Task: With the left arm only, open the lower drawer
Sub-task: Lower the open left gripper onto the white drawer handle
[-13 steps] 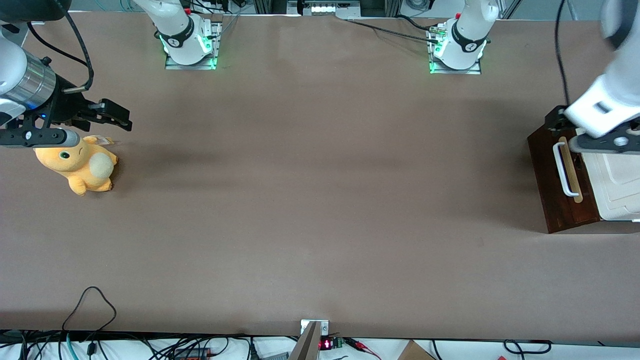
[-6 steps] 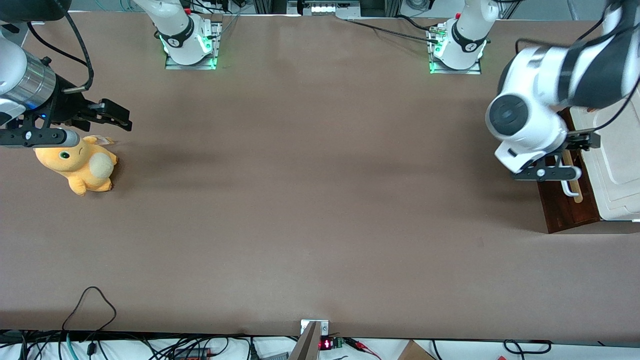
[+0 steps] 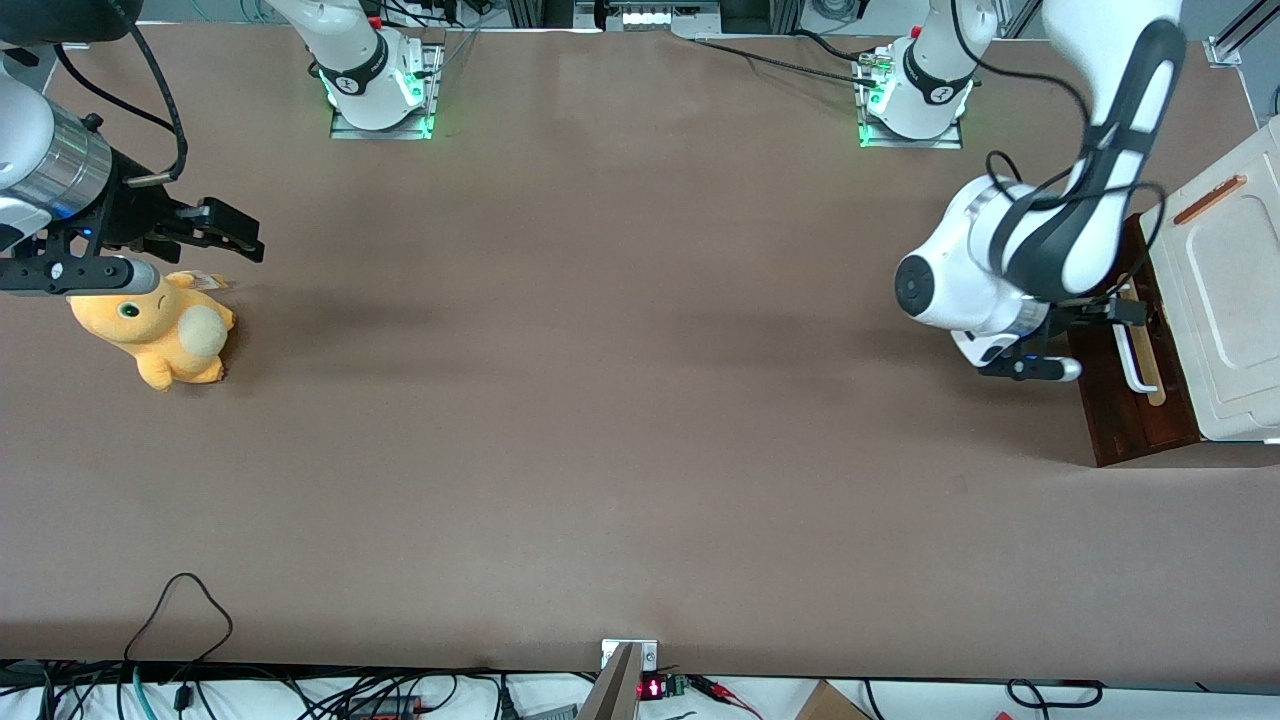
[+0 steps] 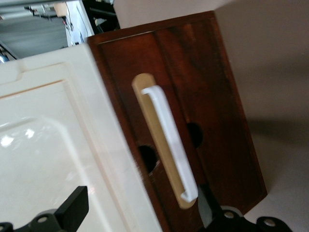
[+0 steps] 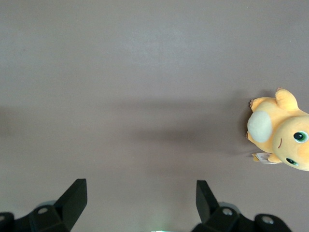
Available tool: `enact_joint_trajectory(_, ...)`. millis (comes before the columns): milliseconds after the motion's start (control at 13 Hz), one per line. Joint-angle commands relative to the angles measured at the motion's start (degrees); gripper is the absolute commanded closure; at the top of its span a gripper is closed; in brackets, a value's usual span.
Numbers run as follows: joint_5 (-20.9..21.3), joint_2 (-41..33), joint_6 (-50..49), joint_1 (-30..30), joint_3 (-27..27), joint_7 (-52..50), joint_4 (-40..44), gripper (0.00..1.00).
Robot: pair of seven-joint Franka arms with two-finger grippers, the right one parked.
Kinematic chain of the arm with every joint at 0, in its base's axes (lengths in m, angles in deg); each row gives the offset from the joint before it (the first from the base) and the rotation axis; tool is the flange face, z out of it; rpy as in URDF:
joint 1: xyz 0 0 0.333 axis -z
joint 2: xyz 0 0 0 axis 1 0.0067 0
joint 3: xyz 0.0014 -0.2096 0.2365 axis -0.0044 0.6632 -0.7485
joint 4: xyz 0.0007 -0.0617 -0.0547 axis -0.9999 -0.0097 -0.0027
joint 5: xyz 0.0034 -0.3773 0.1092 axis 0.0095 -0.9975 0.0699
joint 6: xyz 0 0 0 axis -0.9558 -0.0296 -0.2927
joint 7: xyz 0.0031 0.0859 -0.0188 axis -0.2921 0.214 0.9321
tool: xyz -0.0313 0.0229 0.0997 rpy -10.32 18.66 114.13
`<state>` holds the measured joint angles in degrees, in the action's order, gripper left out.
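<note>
The lower drawer [image 3: 1112, 405] is a dark reddish-brown wooden front at the working arm's end of the table, with a white bar handle [image 3: 1135, 368] on a tan strip. It looks shut, with no inside showing. The left arm [image 3: 1040, 250] bends down in front of it. Its black gripper [image 3: 1108, 316] sits just in front of the drawer face, beside the handle's end farther from the front camera. In the left wrist view the gripper [image 4: 141, 195] is open, fingers [image 4: 75, 205] wide apart. The handle [image 4: 171, 140] and the drawer front [image 4: 227, 121] lie close ahead, touching neither finger.
Above the lower drawer is a cream-white panel [image 3: 1225, 300] with a copper bar handle [image 3: 1210, 200]. An orange plush toy [image 3: 160, 330] lies toward the parked arm's end of the table. Two arm bases [image 3: 380, 90] [image 3: 915, 95] stand along the table edge farthest from the front camera.
The left arm has swung from over the cabinet down to the front of the drawer face, uncovering the cream panel. The drawer itself has not moved.
</note>
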<state>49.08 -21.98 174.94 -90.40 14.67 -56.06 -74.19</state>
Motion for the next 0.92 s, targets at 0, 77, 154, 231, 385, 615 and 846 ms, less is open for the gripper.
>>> enact_joint_trajectory(0, 3.44, 1.7, 2.35, -1.67, -0.47, -0.43, -0.19, 0.0)
enact_joint_trajectory(77, 4.58, 2.75, 2.35, -1.85, -0.56, -1.73, -0.1, 0.0)
enact_joint_trajectory(154, 5.72, 3.37, 2.35, -1.94, -1.08, -2.36, -0.1, 0.0)
enact_joint_trajectory(231, 6.17, 3.99, 2.35, -2.03, -1.43, -2.62, 0.07, 0.0)
enact_joint_trajectory(385, 7.65, 4.95, 2.35, -2.99, -1.79, -2.71, 0.25, 0.0)
enact_joint_trajectory(615, 10.47, 6.97, 2.26, -4.84, -2.14, -4.38, 0.42, 0.0)
enact_joint_trajectory(846, 10.22, 7.16, 1.56, -4.76, -2.23, -3.69, 2.09, 0.0)
